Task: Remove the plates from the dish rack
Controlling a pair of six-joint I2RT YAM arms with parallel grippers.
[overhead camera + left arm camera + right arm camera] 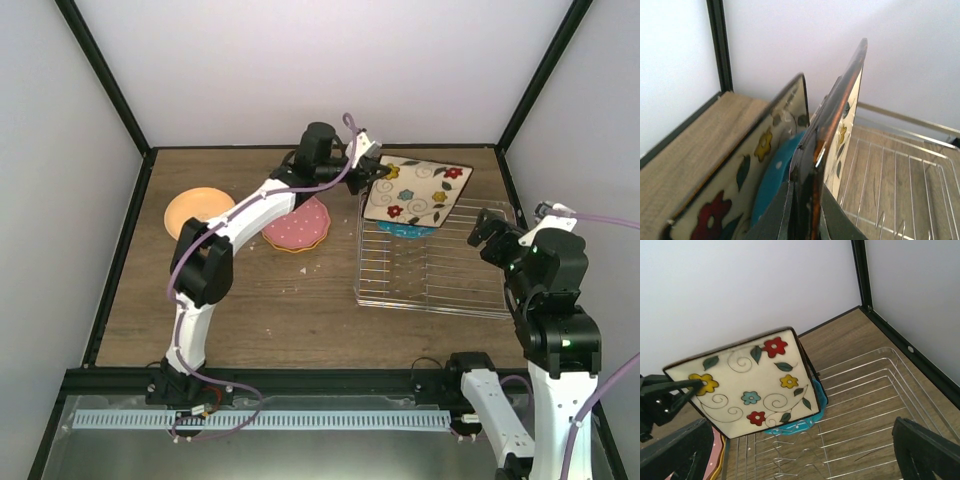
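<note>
Left gripper [374, 172]: being pressed shut on the flowered plate's [417, 190] left edge.
Flowered plate: being held tilted just right of that gripper, above the rack [430, 275].
Teal plate [408, 231]: being partly covered underneath it.
Right gripper [490, 232]: being held wide open, empty.

Top cam overhead; L wrist close, R farther; all share plate [415, 190].

The teal plate [410, 231] was mostly hidden behind the square flower plate [415, 190], only its lower rim showing. The left arm [245, 212] covered part of the dotted pink plate [300, 228]. In the left wrist view the second square plate [740, 170] was blurred and cut off by the bottom edge.
</note>
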